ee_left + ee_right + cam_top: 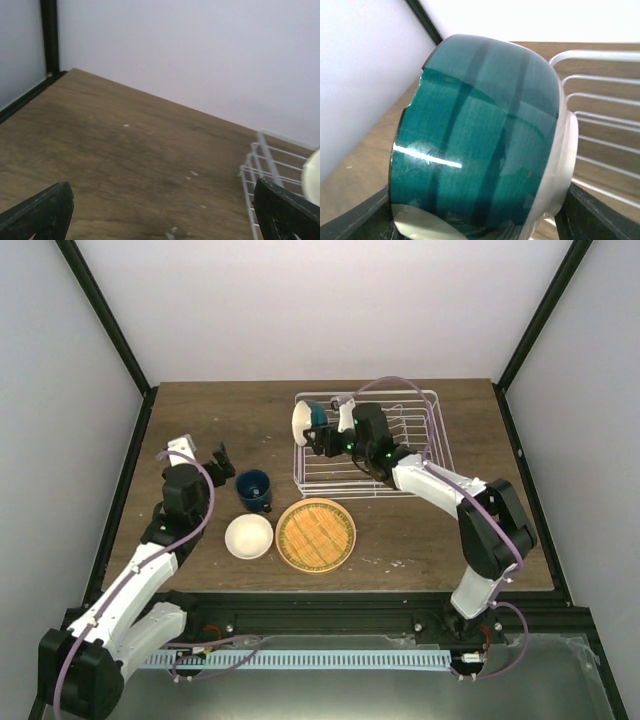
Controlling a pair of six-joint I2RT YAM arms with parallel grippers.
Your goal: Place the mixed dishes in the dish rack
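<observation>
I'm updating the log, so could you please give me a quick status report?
Left claw open, empty. Right claw shut on teal bowl, at rack, left end. Cup, white bowl, orange plate on table, unloaded. Nothing visibly in the way.

Teal-backed bowl (303,421) sideways at rack (405,392) corner

Left arm (130,585): white shells, black joints
Right arm (440,485): white shells, black joints
Cables (209,502): lilac, one along each arm
Jaws: black
Lights (349,447): small, green
</observation>
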